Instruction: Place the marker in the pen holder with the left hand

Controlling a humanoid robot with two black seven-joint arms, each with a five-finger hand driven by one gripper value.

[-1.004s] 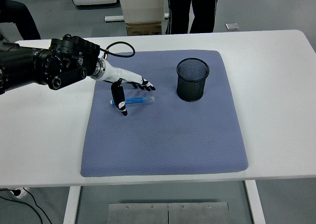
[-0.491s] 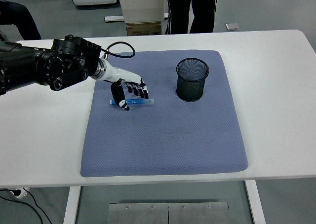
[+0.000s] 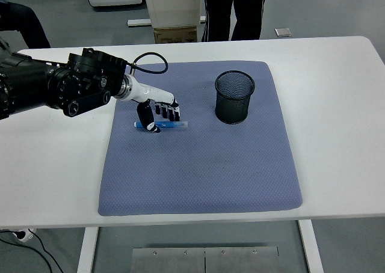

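Observation:
A blue marker (image 3: 171, 124) lies flat on the blue-grey mat (image 3: 204, 165), left of centre. My left hand (image 3: 159, 113) is down on it, fingers curled over the marker and thumb on its near side, so it is closing on the marker, which still rests on the mat. The black mesh pen holder (image 3: 234, 97) stands upright on the mat's far right part, about a hand's length right of the marker. The right arm is out of view.
The mat lies on a white table (image 3: 337, 122). A black cable (image 3: 147, 59) loops above the left wrist. A person's dark legs (image 3: 231, 11) and a cardboard box (image 3: 174, 32) are beyond the far edge.
The left hand's fingers, spread above the marker a second ago, have come down and curled over it. The marker has barely shifted. The pen holder has not moved.

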